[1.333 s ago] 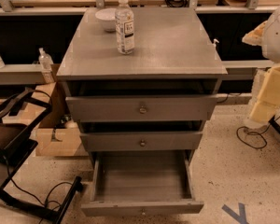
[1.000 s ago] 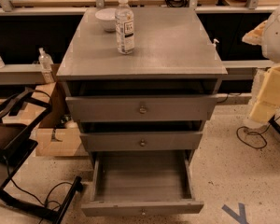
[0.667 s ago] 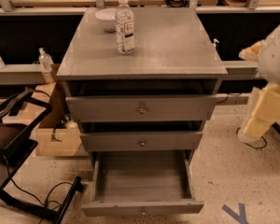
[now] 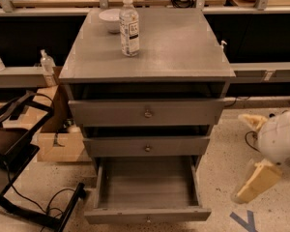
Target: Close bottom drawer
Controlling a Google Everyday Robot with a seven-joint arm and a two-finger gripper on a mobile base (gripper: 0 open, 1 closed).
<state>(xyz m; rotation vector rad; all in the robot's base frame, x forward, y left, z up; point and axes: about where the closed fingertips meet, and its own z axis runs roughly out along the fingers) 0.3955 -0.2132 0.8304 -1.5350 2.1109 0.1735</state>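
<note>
The grey wooden bottom drawer (image 4: 147,185) with a small round metal knob is pulled far out, lowest in the grey cabinet (image 4: 174,47). The white and cream gripper (image 4: 241,158) is held low beside it on the right, spread wide, with nothing held.

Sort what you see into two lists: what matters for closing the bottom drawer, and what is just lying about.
For the job: bottom drawer, pulled out; pincer, open, low, right of the cabinet, clear of it.
Lying about: water bottle and bowl on the cabinet top; cardboard box on the floor, left.
</note>
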